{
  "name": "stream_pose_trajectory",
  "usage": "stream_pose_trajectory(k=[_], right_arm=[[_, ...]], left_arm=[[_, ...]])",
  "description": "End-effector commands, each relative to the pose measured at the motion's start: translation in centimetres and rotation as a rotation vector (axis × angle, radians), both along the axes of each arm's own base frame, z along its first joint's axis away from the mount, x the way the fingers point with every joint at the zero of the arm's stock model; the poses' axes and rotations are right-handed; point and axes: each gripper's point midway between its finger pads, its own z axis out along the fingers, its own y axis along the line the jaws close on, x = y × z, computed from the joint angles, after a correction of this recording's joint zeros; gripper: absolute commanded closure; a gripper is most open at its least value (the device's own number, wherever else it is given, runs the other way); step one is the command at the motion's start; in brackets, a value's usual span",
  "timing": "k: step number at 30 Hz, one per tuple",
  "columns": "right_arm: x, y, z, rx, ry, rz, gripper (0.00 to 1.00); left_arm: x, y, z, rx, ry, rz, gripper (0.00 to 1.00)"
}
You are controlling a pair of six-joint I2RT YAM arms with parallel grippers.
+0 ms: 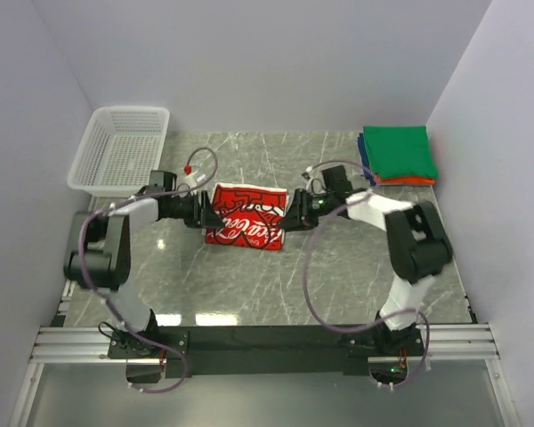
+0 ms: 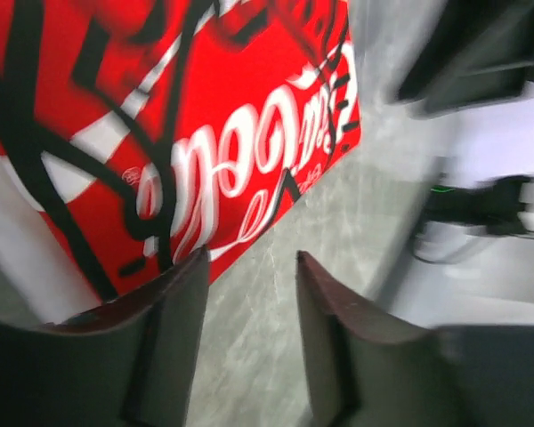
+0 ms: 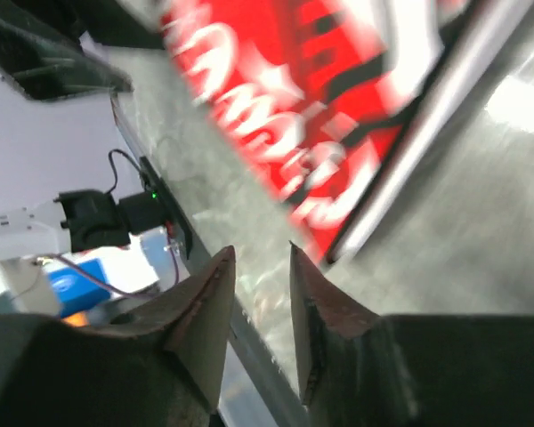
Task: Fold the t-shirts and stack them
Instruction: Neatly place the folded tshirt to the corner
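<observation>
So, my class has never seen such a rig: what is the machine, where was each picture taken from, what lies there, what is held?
Two robot arms are bolted at the near edge of a grey marbled table. One picture looks from above; the others come from wrist cameras. Between the left gripper and right gripper lies a folded white t-shirt with red print. A white plastic mesh basket stands far left; a stack of folded green, blue and orange t-shirts far right. Both grippers are open, holding nothing.
</observation>
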Motion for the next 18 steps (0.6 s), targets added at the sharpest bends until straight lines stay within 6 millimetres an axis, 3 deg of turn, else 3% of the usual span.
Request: stream_pose_trajectory(k=[1, 3, 4, 6, 7, 8, 10, 12, 13, 18], right_arm=[[1.9, -2.1, 6.1, -0.015, -0.283, -0.092, 0.58], [2.3, -3.7, 6.3, -0.062, -0.305, -0.142, 0.52], [2.9, -4.5, 6.3, -0.105, -0.338, -0.165, 0.5], [3.4, -5.8, 6.1, -0.136, -0.339, -0.201, 0.45], [3.5, -6.1, 5.9, -0.143, -0.333, -0.214, 0.43], [3.7, -6.4, 5.8, -0.145, -0.33, -0.229, 0.41], [3.8, -6.7, 5.4, -0.149, -0.303, -0.253, 0.38], [3.9, -6.9, 5.1, -0.137, -0.27, -0.278, 0.34], [4.0, -7.0, 4.9, -0.135, -0.253, -0.291, 0.33], [5.0, -8.5, 2.7, -0.189, -0.126, -0.454, 0.34]], left_arm=[[1.9, 0.4, 5.4, 0.26, -0.475, -0.123, 0.46], [1.5, -0.3, 7.1, 0.357, -0.638, -0.183, 0.46], [0.7, -1.9, 7.3, 0.397, -0.751, -0.278, 0.45], [1.0, -2.3, 8.0, 0.512, -0.922, -0.338, 0.46], [0.2, -4.0, 7.9, 0.521, -0.993, -0.394, 0.45], [0.4, -4.4, 8.0, 0.565, -1.046, -0.412, 0.45], [-0.6, -6.5, 7.4, 0.591, -1.138, -0.509, 0.45], [-0.3, -7.8, 7.0, 0.629, -1.223, -0.551, 0.45], [-1.3, -9.0, 6.2, 0.621, -1.252, -0.601, 0.45], [-2.9, -12.6, 3.9, 0.627, -1.383, -0.735, 0.46]])
